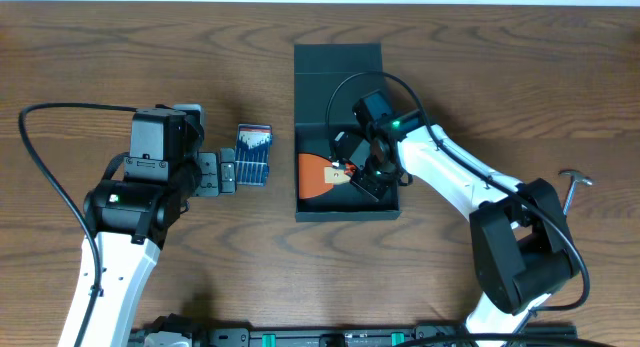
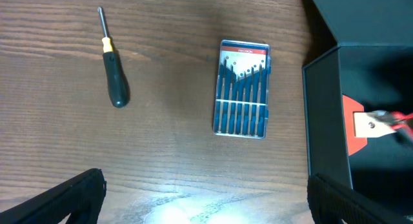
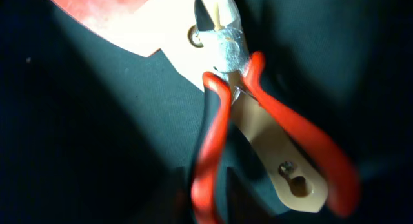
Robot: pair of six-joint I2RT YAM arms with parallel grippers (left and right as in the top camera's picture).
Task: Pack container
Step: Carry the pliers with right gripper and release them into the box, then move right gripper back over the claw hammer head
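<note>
On the left side of the brown wooden worktop (image 1: 480, 77), the left tool (image 1: 226, 174) hovers with its fingers wide apart and nothing between them. Just beyond it lies a small clear blue plastic case of precision screwdrivers (image 1: 254, 154). The left wrist view also shows a black-handled screwdriver (image 2: 116, 88) lying apart from this case.

The right tool (image 1: 362, 177) is down inside the dark teal-green, matte, rigid rectangular container (image 1: 345, 215), which stands in the middle of the worktop. Under this tool are red-handled metal cutting pliers (image 3: 227, 51) on the beige handle of a scraper with an orange blade. I cannot tell if the right tool is gripping the pliers or is apart from them.

At the far side, the flat hinged lid (image 1: 338, 72) lies open on the worktop.

The container looks stiff and probably light, like thick board. Its matte walls should not be slippery. I think it can slide when something pushes it, so one tool should steady a side wall. A thin upright wall is a good place to pinch. For closing, the free far edge of the lid seems the best hold, because the flap turns on its hinge.
</note>
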